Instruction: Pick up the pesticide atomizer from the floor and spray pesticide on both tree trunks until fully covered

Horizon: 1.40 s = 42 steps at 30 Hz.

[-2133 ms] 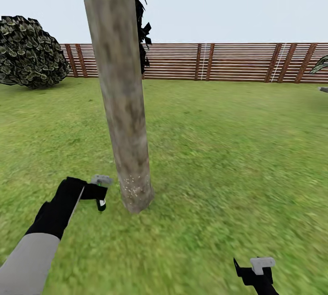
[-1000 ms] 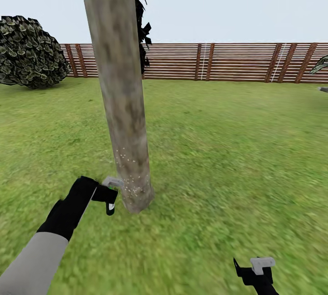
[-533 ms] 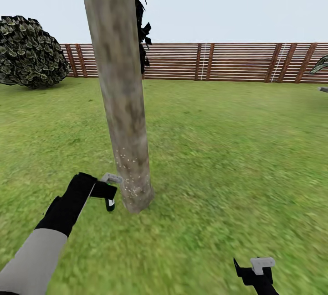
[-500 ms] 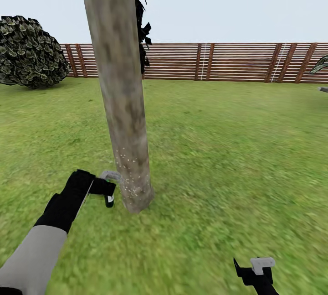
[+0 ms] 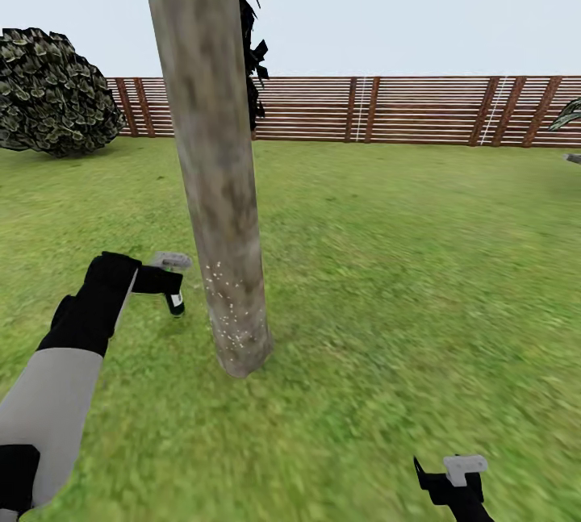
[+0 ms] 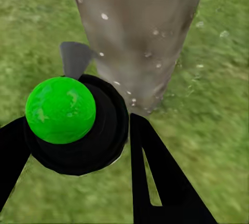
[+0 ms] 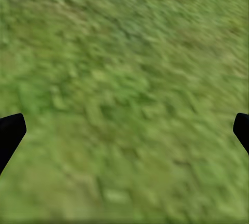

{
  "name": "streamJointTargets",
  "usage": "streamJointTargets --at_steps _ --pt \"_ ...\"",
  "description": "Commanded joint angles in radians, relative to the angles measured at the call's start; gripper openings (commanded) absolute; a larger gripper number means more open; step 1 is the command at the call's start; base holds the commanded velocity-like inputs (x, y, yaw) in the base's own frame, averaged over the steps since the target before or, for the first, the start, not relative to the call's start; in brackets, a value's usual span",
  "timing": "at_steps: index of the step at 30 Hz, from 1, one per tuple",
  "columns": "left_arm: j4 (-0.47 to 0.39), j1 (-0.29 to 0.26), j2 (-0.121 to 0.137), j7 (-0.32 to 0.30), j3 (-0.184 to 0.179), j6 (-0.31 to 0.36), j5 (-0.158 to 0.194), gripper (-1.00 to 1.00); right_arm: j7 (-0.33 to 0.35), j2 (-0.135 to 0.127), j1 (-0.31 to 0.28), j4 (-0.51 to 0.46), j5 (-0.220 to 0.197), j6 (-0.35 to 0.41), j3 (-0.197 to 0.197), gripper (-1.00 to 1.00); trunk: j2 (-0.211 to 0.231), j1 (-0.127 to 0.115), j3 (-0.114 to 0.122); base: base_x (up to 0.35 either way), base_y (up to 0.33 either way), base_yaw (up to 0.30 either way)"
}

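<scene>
In the head view, I hold my left gripper [image 5: 171, 296] beside the thick grey-brown mottled tree trunk [image 5: 218, 183], where whitish pesticide specks [image 5: 228, 304] sit low. My right gripper [image 5: 453, 483] hangs over the green grass lawn [image 5: 403, 264]. In the left wrist view, the fingers are clenched on the dark atomizer with a green cap [image 6: 72, 123], aimed at the trunk. In the right wrist view, the fingers are spread, holding nothing. I judge that spraying from one side may leave the upper and far trunk uncovered.

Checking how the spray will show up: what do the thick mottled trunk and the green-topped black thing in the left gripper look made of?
The thick grey-brown trunk looks like matte bark, blotchy and without shine, though rendered smooth. The green-topped black atomizer looks like plastic: the green ball has a faint sheen, the black body is dull. Left gripper holds it.
</scene>
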Motion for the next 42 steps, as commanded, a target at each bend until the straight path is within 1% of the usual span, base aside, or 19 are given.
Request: streamJointTargets --at_steps 1,4,6,8,10,13,16,17,19,20,22,24,25,29,31,34,35,37,42 --pt "0.0 -0.004 0.0 0.002 0.0 0.0 -0.003 -1.0 0.0 0.0 0.0 0.0 0.0 0.0 0.0 1.0 0.0 0.0 0.0 0.0 0.0 0.0" --pt "0.001 0.0 -0.001 0.006 0.0 -0.002 -0.028 -1.0 0.0 0.0 0.0 0.0 0.0 0.0 0.0 1.0 0.0 0.0 0.0 0.0 0.0 0.0" --pt "0.005 0.006 -0.001 0.023 0.0 -0.007 -0.057 -1.0 0.0 0.0 0.0 0.0 0.0 0.0 0.0 1.0 0.0 0.0 0.0 0.0 0.0 0.0" --pt "0.021 0.022 -0.002 0.041 0.0 -0.012 -0.063 -1.0 0.0 0.0 -0.001 0.0 0.0 0.0 0.0 1.0 0.0 0.0 0.0 0.0 0.0 0.0" --pt "0.083 0.064 -0.012 0.061 -0.001 -0.025 -0.067 -1.0 0.0 0.0 0.0 0.0 0.0 0.0 0.0 1.0 0.0 0.0 0.0 0.0 0.0 0.0" --pt "0.137 0.087 -0.015 0.066 -0.001 -0.053 -0.068 -1.0 0.0 0.0 0.0 0.0 0.0 0.0 0.0 1.0 0.0 0.0 0.0 0.0 0.0 0.0" --pt "0.244 0.109 -0.015 0.094 0.002 -0.136 -0.064 -1.0 0.0 0.0 0.0 0.001 0.0 0.0 0.0 1.0 0.0 0.0 0.0 0.0 0.0 0.0" --pt "0.329 0.112 -0.017 0.13 0.005 -0.208 -0.052 -1.0 0.001 0.0 0.0 0.001 0.0 0.0 0.0 1.0 0.0 0.0 0.0 0.0 0.0 0.0" --pt "0.404 0.113 -0.018 0.167 0.019 -0.275 -0.013 -1.0 0.001 0.0 0.0 0.001 0.0 0.0 0.0 1.0 0.0 0.0 0.0 0.0 0.0 0.0" --pt "0.452 0.113 -0.018 0.198 0.032 -0.321 0.03 -1.0 0.001 0.0 0.0 0.002 0.0 0.0 0.0 1.0 0.0 0.0 0.0 0.0 0.0 0.0" --pt "0.507 0.113 -0.018 0.255 0.042 -0.385 0.094 -1.0 0.002 0.0 0.0 0.002 0.0 0.0 0.0 1.0 0.0 0.0 0.0 0.0 0.0 0.0" --pt "0.534 0.115 -0.023 0.276 0.043 -0.416 0.134 -1.0 0.002 0.0 0.0 0.002 0.0 0.0 0.0 1.0 0.0 0.0 0.0 0.0 0.0 0.0" --pt "0.545 0.115 -0.048 0.294 0.042 -0.429 0.145 -1.0 0.002 0.0 0.0 0.002 0.0 0.0 0.0 1.0 0.0 0.0 0.0 0.0 0.0 0.0" --pt "0.555 0.128 -0.073 0.372 0.041 -0.434 0.152 -1.0 0.002 0.001 0.0 0.002 0.0 0.0 0.001 1.0 0.0 0.0 0.0 0.0 0.0 0.0" --pt "0.555 0.17 -0.091 0.432 0.041 -0.438 0.158 -1.0 0.002 0.0 0.0 0.002 0.001 0.0 0.001 1.0 0.0 0.0 0.0 0.0 0.0 0.0" --pt "0.556 0.188 -0.124 0.453 0.041 -0.443 0.159 -1.0 0.002 0.001 0.0 0.001 0.001 0.0 0.002 1.0 0.0 0.0 0.0 0.0 0.0 0.0" --pt "0.555 0.219 -0.142 0.457 0.041 -0.494 0.159 -1.0 0.002 0.0 0.0 0.001 0.001 0.0 0.002 1.0 0.0 0.0 0.0 0.0 0.0 0.0" --pt "0.553 0.234 -0.14 0.458 0.043 -0.555 0.158 -1.0 0.0 0.0 0.0 0.001 0.001 0.0 0.001 1.0 0.0 0.0 0.0 0.0 0.0 0.0" --pt "0.553 0.239 -0.139 0.459 0.044 -0.581 0.174 -1.0 0.001 0.0 0.0 0.001 0.0 0.0 0.0 1.0 0.0 0.0 0.0 0.0 -0.129 0.0"
